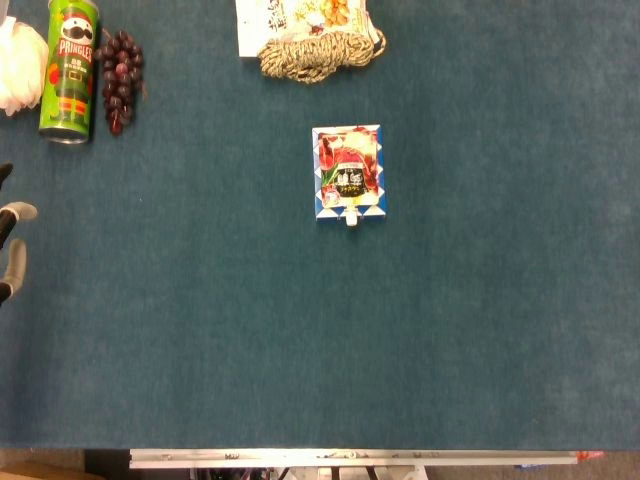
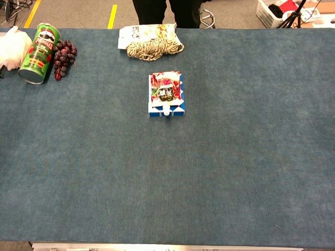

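Only the fingers of my left hand (image 1: 12, 242) show, at the left edge of the head view; they are spread and hold nothing. They hover over the blue tablecloth (image 1: 200, 330), below a green Pringles can (image 1: 69, 70) (image 2: 40, 47) lying near the far left. A red spouted pouch (image 1: 348, 170) (image 2: 166, 91) lies on a blue-and-white patterned pack in the middle of the table, far from the hand. My right hand is in neither view.
Dark grapes (image 1: 121, 68) (image 2: 63, 56) lie beside the can, with a white bag (image 1: 18, 66) (image 2: 11, 46) to its left. A coil of rope (image 1: 315, 55) (image 2: 155, 48) rests against a snack bag (image 1: 290, 15) (image 2: 137, 32) at the far edge. A metal rail (image 1: 350, 458) borders the front edge.
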Robot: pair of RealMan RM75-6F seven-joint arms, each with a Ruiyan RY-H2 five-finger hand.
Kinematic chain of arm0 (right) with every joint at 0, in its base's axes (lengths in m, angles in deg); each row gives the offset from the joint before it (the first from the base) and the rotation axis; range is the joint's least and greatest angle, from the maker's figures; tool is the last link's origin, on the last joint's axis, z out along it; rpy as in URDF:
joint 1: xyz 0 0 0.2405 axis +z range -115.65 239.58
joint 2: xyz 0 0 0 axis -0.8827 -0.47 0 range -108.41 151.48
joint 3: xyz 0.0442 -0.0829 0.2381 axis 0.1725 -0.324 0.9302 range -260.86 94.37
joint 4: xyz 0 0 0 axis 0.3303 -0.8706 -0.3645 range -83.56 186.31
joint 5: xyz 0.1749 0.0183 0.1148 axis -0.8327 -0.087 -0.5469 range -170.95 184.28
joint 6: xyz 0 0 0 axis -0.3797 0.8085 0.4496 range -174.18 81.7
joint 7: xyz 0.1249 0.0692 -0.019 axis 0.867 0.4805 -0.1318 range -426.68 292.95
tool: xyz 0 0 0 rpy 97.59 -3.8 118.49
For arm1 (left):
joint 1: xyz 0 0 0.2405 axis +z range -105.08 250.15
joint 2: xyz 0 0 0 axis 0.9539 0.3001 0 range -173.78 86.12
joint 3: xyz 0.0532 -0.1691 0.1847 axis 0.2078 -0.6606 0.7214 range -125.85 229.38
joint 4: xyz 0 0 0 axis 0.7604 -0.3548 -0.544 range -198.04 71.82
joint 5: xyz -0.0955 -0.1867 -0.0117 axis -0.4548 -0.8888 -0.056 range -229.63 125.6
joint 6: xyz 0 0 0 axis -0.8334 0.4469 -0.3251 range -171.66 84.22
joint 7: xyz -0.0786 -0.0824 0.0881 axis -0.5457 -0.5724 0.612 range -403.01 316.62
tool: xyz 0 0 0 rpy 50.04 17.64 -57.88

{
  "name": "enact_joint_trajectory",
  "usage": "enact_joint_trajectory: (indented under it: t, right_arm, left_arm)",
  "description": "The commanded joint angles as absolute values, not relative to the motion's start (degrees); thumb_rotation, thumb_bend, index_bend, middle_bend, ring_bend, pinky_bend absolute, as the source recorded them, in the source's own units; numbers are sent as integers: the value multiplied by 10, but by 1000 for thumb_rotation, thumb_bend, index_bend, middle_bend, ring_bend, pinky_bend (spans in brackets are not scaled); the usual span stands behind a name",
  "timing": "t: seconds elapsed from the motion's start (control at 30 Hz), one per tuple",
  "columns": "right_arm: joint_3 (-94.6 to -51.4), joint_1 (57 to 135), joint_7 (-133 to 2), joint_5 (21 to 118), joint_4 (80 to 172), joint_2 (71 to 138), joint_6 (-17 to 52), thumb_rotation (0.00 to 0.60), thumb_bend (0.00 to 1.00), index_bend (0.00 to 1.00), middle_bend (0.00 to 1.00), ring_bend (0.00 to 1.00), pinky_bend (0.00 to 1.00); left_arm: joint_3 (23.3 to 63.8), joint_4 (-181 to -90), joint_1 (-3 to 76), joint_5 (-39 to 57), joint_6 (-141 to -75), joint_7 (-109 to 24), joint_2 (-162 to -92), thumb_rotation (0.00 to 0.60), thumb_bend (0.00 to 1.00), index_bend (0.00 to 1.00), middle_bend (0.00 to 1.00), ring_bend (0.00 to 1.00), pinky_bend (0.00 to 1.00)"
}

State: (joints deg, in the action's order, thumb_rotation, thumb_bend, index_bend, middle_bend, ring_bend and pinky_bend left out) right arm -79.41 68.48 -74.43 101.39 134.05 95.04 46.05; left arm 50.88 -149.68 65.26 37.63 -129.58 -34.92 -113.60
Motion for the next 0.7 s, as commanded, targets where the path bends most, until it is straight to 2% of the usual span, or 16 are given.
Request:
enact_joint_trajectory:
  t: [0.03,0.6,0.7]
  right_arm:
    - [-795,686,-744,1015,1342,950,459,600,364,278,155,145,188]
    - [-794,688,-746,1012,1341,950,455,600,366,303,155,145,189]
    - [-792,687,-749,1013,1342,950,461,600,373,310,155,145,221]
  left_arm:
    - [509,-1497,653,376,-1297,-348,-1135,600,544,352,103,141,459]
    - [507,-1500,656,376,-1300,-352,-1134,600,544,352,102,142,459]
    - [507,-1500,655,375,-1298,-351,-1135,600,545,352,102,142,459]
